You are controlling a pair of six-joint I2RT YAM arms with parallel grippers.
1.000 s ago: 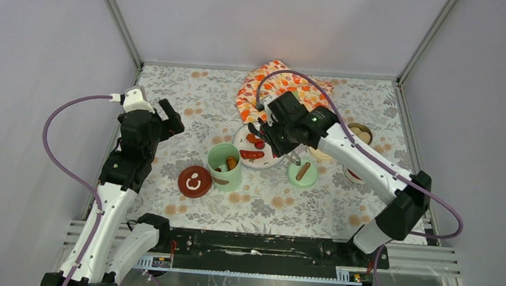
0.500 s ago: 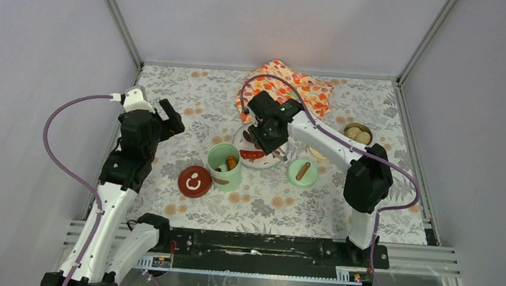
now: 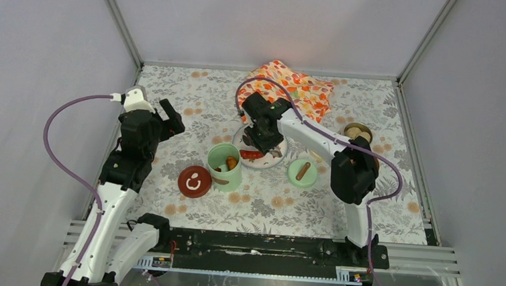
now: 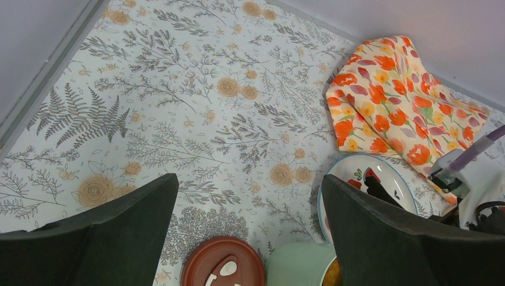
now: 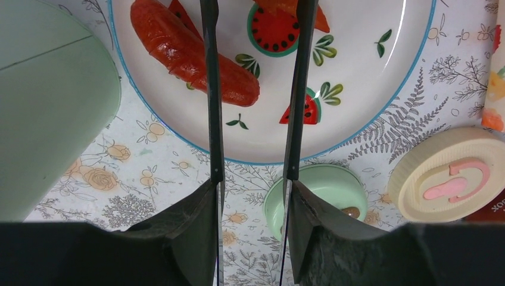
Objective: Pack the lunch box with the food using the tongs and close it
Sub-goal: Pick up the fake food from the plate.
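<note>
My right gripper [image 5: 253, 190] is shut on the tongs [image 5: 211, 89], one finger outside each slim dark arm. The two arms stand apart and reach over the white plate [image 5: 357, 128]. The left arm crosses a long red chunk of food [image 5: 178, 42]; an orange piece [image 5: 286, 7] lies by the right arm. The mint-green pot of the lunch box [image 3: 224, 166] stands left of the plate with an orange chunk [image 3: 232, 162] inside. A steel bowl [image 3: 358, 131] shows at the right, partly behind my right arm. My left gripper [image 4: 248, 185] hangs open, above and left of the pot.
The dark red lid [image 3: 194, 181] lies left of the mint pot. A green lid [image 3: 302, 173] and a cream lid [image 5: 449, 182] lie right of the plate. The orange flower cloth [image 3: 288, 85] is bunched behind the plate. Walls close in on three sides.
My right arm has come down, lowering the tongs toward the plate. The tongs' arms have spread slightly. The left arm has not moved.
</note>
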